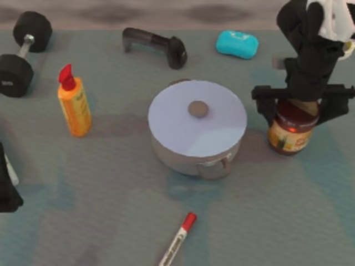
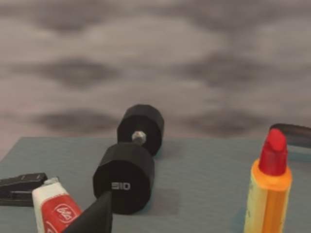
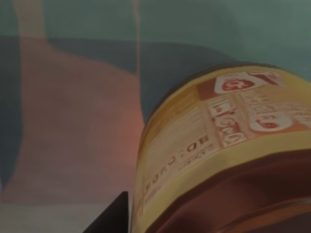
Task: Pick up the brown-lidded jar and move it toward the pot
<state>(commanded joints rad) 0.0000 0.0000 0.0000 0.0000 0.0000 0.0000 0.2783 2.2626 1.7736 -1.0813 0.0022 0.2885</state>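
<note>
The brown-lidded jar, with dark red contents and a yellow-orange label, is just right of the pot. The pot is wide and grey, with a pale lavender lid and a small knob. My right gripper comes down over the jar's top and is shut on the jar, its fingers on either side. In the right wrist view the jar's label fills the lower right, and one dark finger lies against its side. The lid is hidden under the gripper. My left gripper is parked at the table's left edge, open and holding nothing.
A black dumbbell lies at the back left. An orange squeeze bottle with a red cap stands left of the pot. Behind the pot are a black handled device and a blue soap bar. A red-capped marker lies at the front.
</note>
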